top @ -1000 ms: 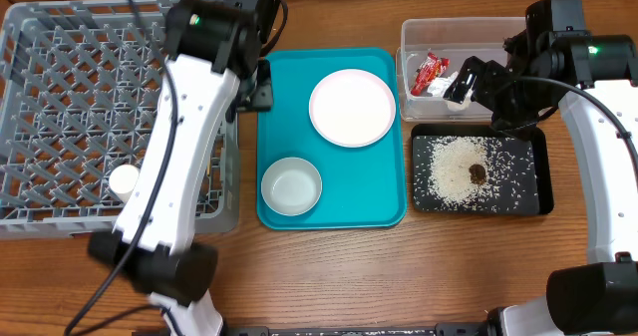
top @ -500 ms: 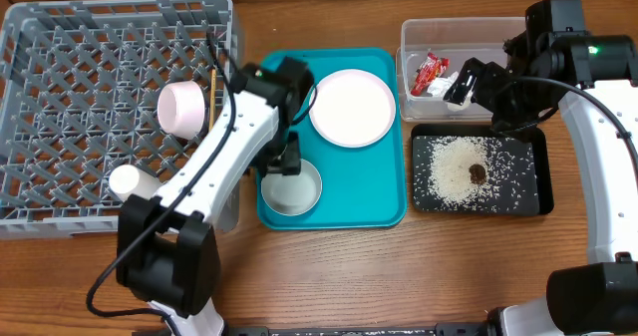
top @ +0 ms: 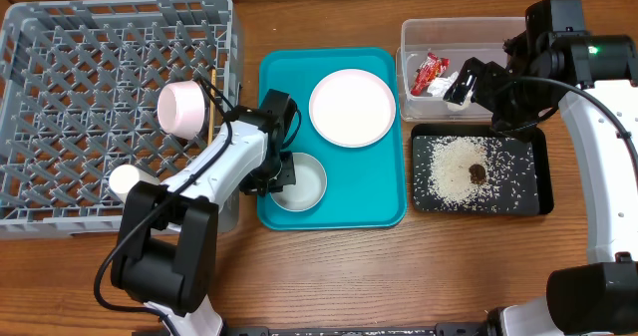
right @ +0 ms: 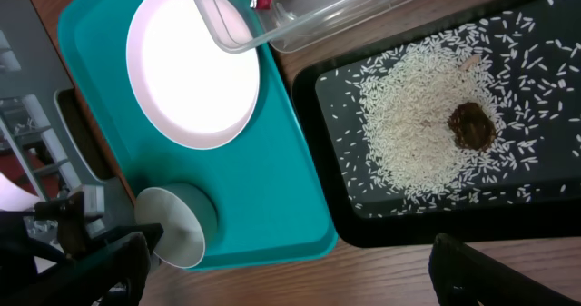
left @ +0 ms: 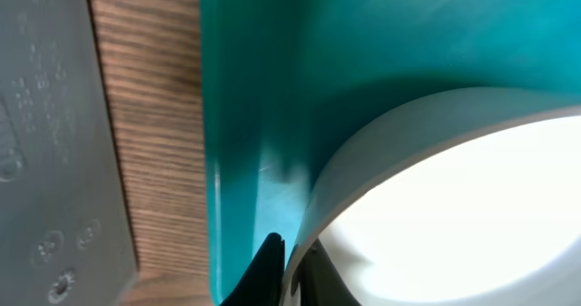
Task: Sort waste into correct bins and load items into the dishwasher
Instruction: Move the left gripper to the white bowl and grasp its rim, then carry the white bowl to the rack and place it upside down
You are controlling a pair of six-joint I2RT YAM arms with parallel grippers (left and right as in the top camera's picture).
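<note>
**LIFT THE STEEL-GREY BOWL TO THE RACK**

The dish rack point(top: 60, 77) lies at 9 o'clock of the teal tray point(top: 369, 191). The steel-grey bowl point(top: 304, 183) sits in the tray's 7 o'clock corner. The left pincer point(top: 279, 173) is clamped on the bowl's 9 o'clock rim. Lift vertically before swinging, clearing tray lip and rack wall; a rim grip may let the bowl tilt. The right pincer point(top: 465, 85) is spread wide.

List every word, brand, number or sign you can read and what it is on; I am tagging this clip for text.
No text can be read in any view.
Red-and-white wrapper in the clear tub: print too small to read.
Grey dish rack wall, left wrist view: raised marks, too blurred to read.
</note>
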